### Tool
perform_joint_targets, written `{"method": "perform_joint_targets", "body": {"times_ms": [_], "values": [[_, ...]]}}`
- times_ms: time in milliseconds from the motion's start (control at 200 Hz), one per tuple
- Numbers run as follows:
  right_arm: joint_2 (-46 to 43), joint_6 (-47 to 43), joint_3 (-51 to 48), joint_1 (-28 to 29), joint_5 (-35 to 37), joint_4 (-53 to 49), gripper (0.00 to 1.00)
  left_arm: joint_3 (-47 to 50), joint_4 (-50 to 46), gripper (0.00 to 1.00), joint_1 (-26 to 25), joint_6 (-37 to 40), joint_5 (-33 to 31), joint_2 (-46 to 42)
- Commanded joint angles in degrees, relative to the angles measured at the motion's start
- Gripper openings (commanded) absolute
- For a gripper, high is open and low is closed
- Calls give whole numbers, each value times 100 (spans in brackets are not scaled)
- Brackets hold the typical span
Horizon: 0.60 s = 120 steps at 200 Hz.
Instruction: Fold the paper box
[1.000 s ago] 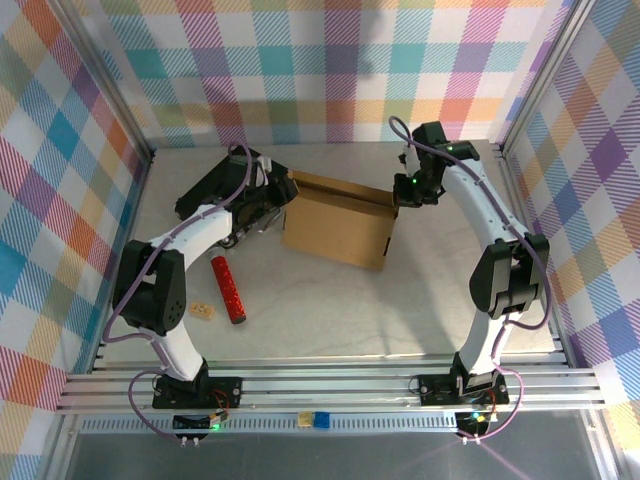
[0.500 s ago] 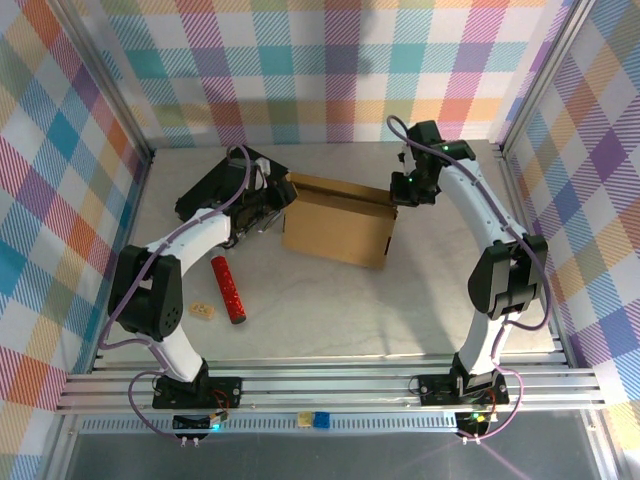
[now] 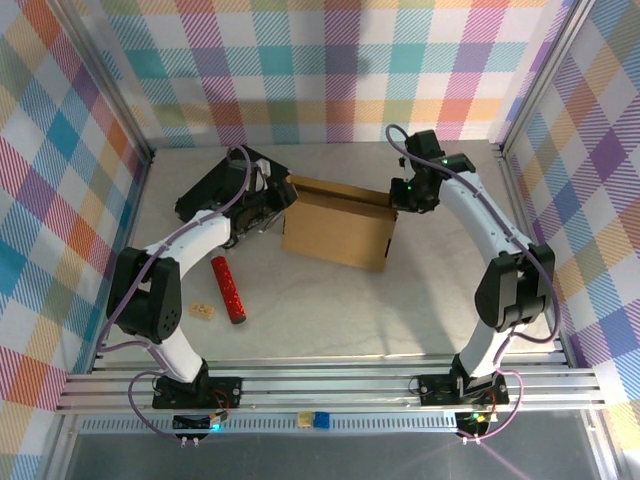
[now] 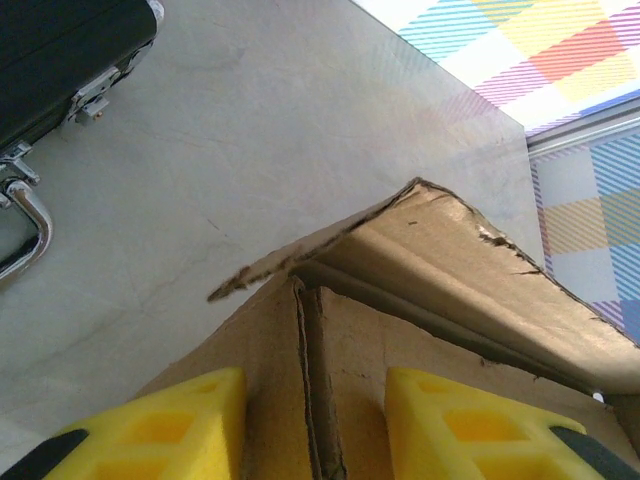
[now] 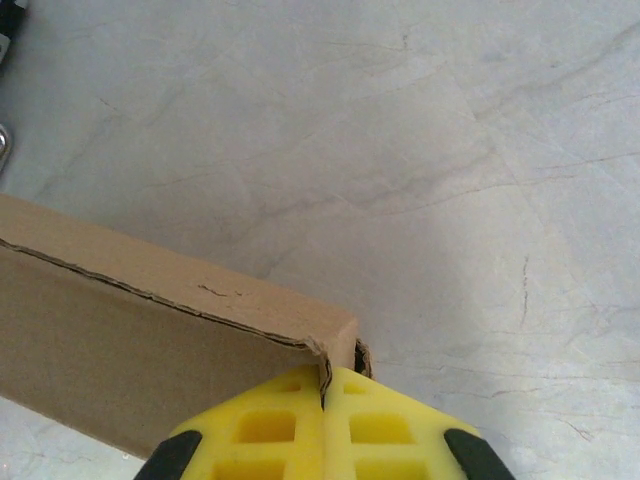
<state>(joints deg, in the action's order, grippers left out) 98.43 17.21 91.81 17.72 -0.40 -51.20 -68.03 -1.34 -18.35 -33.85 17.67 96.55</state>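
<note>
Here the paper box (image 3: 337,228) sits on the table (image 3: 330,310), between both arms; the left gripper (image 4: 311,405) straddles its left end, fingers apart, squeeze unclear; the right gripper (image 5: 323,385), fingers pressed together, touches its far right corner.

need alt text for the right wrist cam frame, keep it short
The yellow right pincer is shut at the bottom edge of the frame, apparently pinching a ragged corner of the brown paper box. The box's long side runs off to the left, and the pale marbled table lies beyond it.
</note>
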Motion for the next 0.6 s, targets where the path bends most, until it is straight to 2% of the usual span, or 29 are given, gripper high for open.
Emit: {"method": "perform_joint_targets", "body": {"times_ms": [0,295,595], "values": [[-359,35,-344,165,-199,699,0,45,88,40,-140,-87,93,-276],[-1059,15,-1439,293,-77,1706,0,191,289,42,-138,-348,26,-390],[-1451,-51,-2163,537,340,2263,0,279,260,49,-143,-474,-31,-536]]}}
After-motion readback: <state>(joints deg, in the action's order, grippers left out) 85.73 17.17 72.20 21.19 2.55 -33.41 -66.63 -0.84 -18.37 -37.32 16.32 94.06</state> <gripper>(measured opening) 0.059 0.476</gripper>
